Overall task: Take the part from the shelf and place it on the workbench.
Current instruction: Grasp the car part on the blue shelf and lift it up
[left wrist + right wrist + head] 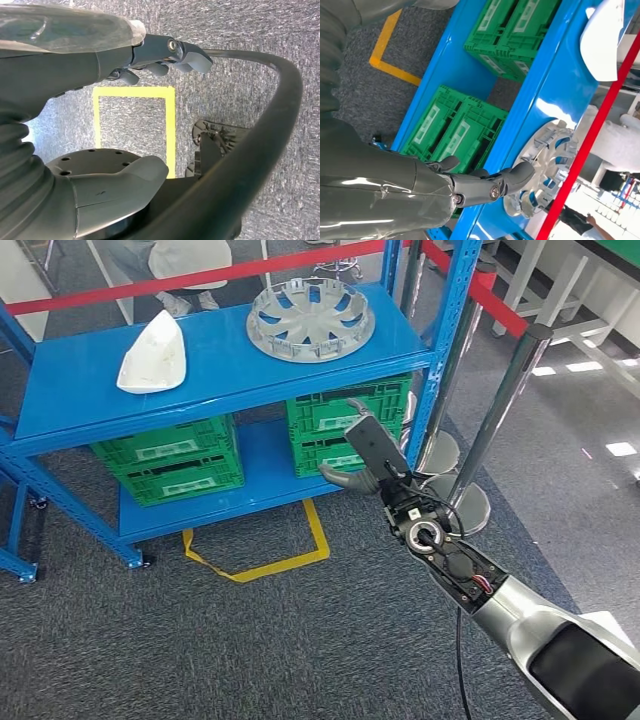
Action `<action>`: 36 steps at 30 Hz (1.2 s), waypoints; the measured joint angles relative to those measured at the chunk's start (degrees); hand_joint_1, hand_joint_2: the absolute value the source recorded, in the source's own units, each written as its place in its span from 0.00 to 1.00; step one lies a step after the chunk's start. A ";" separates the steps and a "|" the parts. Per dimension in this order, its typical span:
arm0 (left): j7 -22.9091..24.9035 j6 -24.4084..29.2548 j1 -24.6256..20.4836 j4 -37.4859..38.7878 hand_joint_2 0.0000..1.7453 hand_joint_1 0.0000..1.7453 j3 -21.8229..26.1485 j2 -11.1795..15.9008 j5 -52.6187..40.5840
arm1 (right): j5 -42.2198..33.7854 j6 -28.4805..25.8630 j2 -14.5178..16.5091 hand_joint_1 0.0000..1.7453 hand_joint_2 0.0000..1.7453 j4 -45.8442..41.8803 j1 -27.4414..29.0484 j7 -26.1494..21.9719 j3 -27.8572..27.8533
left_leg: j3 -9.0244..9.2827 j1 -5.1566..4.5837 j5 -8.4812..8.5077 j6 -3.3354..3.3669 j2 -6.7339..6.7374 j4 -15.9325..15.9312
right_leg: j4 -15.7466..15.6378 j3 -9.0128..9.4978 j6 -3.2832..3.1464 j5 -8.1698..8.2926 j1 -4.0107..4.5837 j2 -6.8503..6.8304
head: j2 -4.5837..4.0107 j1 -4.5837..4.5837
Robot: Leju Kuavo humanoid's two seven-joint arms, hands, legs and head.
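On the blue shelf's top board (211, 360) lie two parts: a round silver wheel cover (309, 318) at the right and a white curved shell (153, 355) at the left. My right hand (367, 455) is raised in front of the shelf's right end, below the wheel cover and level with the lower crates, with its fingers extended and holding nothing. The right wrist view shows the fingertips (520, 174) pointing towards the wheel cover (550, 160), short of the shelf edge. My left hand (68, 70) hangs over the carpet, fingers apart and holding nothing.
Four green crates (177, 460) (340, 425) sit on the lower board. A yellow square outline (317, 532) marks the carpet before the shelf. Metal posts (502, 405) with a red belt (490, 295) stand right of the shelf, round bases (464, 508) beside my right arm.
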 joint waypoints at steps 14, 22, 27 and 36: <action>-0.02 -0.58 -0.15 0.01 1.00 0.00 0.00 -0.18 -0.16 | 0.17 -0.21 0.32 0.00 1.00 1.21 -0.37 -0.10 0.03 | 1.63 1.30 -0.16 1.06 0.39 -1.72 | 17.20 -10.56 2.53 -4.51 -0.83 -0.11 | 0.00 0.68; 0.14 -1.03 -0.54 0.15 1.00 0.00 -0.02 -0.01 -0.33 | 0.36 -0.77 0.33 0.00 1.00 1.92 0.27 0.22 0.15 | 0.88 1.67 -2.28 -2.03 -0.16 0.74 | 4.19 -6.73 1.95 2.54 -1.65 0.21 | 0.00 0.78; 0.19 -1.13 -0.74 0.17 1.00 0.00 -0.02 0.04 -0.51 | 0.54 -1.07 0.31 0.00 1.00 1.92 0.32 0.22 -0.06 | -6.88 1.61 -7.28 -2.43 0.11 14.46 | 3.71 -5.78 0.44 1.88 -1.32 0.25 | 0.00 -0.20; 0.19 -1.14 -1.04 0.22 1.00 0.00 -0.02 0.51 -0.56 | 0.54 -1.07 0.33 0.00 1.00 1.92 0.02 0.29 -0.03 | -5.48 -1.14 2.50 3.02 -0.01 2.68 | 2.62 -3.71 -0.69 0.65 0.16 0.65 | 0.00 -0.02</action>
